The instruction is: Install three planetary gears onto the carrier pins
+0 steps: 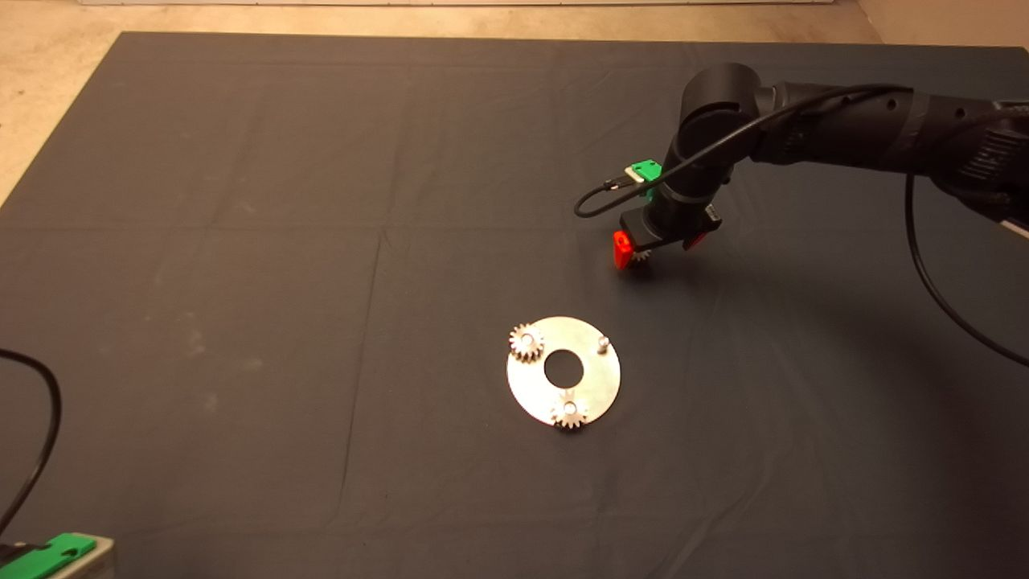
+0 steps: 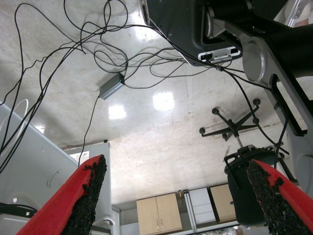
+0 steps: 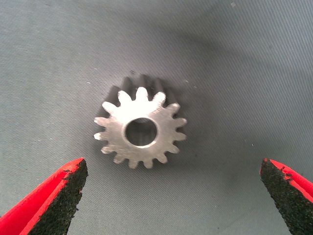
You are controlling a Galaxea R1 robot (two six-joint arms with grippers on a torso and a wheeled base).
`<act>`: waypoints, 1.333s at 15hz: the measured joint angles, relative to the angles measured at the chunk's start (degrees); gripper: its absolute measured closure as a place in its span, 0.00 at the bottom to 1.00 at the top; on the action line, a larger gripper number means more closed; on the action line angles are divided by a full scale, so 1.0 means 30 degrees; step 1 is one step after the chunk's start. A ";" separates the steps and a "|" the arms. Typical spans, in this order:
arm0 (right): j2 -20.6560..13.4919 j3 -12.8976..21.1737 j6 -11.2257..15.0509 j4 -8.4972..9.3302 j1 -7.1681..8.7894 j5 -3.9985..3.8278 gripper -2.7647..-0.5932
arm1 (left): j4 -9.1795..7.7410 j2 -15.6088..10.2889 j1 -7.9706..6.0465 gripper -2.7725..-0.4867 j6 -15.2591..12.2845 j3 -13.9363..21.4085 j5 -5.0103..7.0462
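Right gripper's (image 3: 173, 196) red fingers (image 3: 54, 200) straddle, spread wide, the loose silver toothed planetary gear (image 3: 141, 128) flat on the dark mat (image 1: 241, 241). An off-centre squeeze could tip it, jamming it on the round silver carrier plate's (image 1: 591, 386) bare pin (image 1: 602, 343). The left gripper (image 2: 178, 196) waits open.

The black right arm reaches in, its black right gripper (image 1: 655, 251) pointing down with red fingers spread wide. The left gripper (image 1: 48, 555) waits parked, fingers apart.

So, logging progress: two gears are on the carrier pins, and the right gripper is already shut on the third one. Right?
Not quite. Two gears are seated, but the right gripper is open; the right wrist view shows the third gear lying flat on the mat, between its spread fingers, untouched.
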 joint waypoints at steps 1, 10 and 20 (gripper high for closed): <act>-0.0053 0.0000 0.0133 0.0096 0.0000 0.0000 0.07 | 0.0000 -0.0008 0.0000 0.32 0.0000 0.0000 0.0000; -0.0670 -0.0175 0.0874 0.0358 -0.0801 0.2131 0.07 | -0.0016 -0.0053 0.0000 0.32 0.0000 0.0000 -0.0015; -0.0635 -0.0743 0.0849 0.0975 -0.0626 0.3648 0.07 | -0.0030 -0.0045 0.0000 0.32 -0.0016 0.0000 -0.0008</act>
